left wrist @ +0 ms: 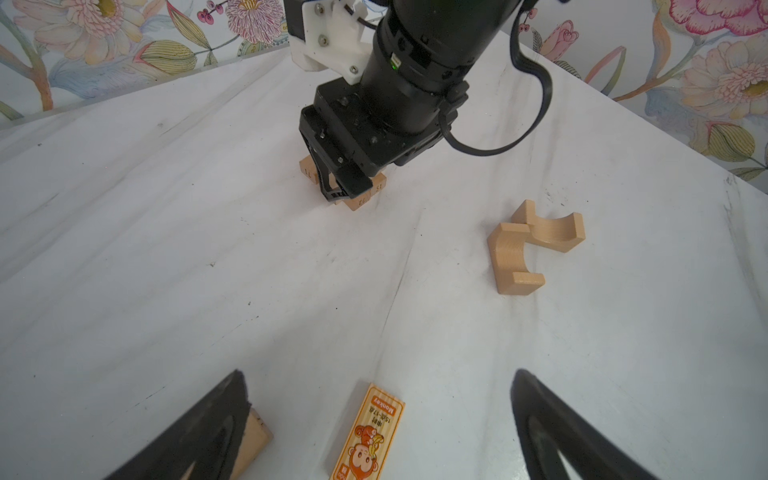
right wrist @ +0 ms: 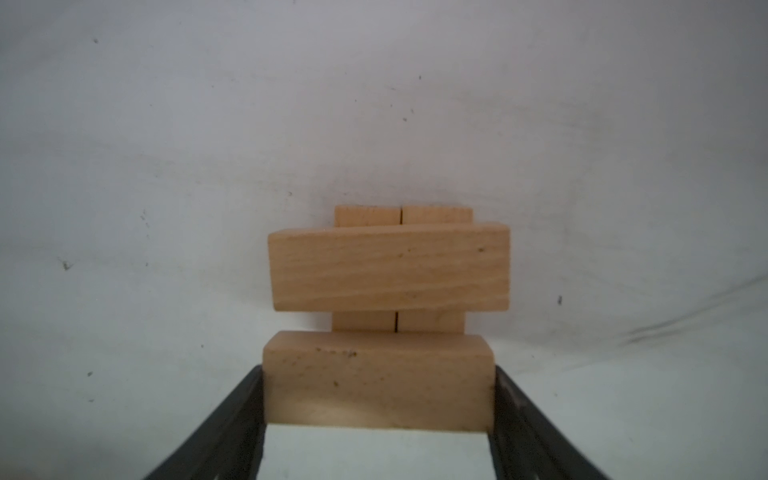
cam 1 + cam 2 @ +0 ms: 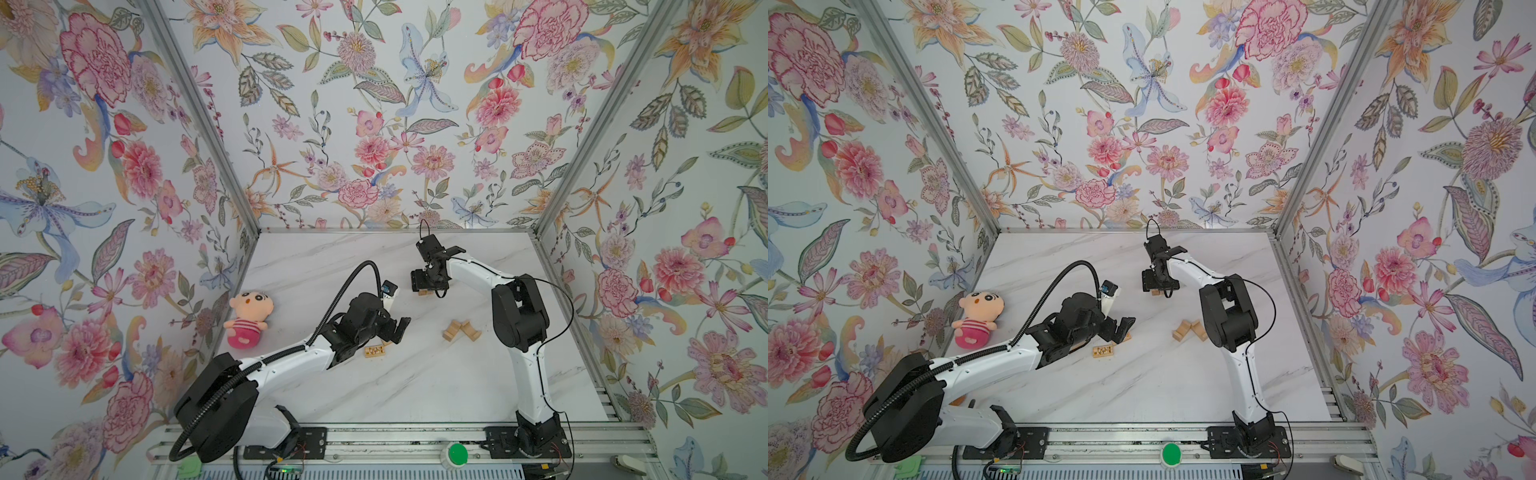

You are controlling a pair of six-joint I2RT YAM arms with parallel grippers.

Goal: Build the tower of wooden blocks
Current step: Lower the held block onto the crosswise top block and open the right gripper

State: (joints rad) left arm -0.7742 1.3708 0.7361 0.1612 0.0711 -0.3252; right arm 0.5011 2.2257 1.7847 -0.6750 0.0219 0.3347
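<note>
Pinching a likely light, stiff wood block (image 2: 374, 395) by its ends, the right gripper (image 2: 378, 374) is hovering, tower (image 2: 388, 266) just beyond its fingertips; left gripper (image 1: 380, 399) is gaping wide.

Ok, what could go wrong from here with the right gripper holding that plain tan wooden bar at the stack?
The right gripper holds its plain tan wooden bar close beside the crosswise top bar; a skewed release might shove it off the two base bars. The open left gripper could bump the monkey-printed wooden bar.

Six wood blocks (image 1: 368, 436), two arched pieces (image 1: 515, 257) and one plush doll (image 3: 247, 320).
</note>
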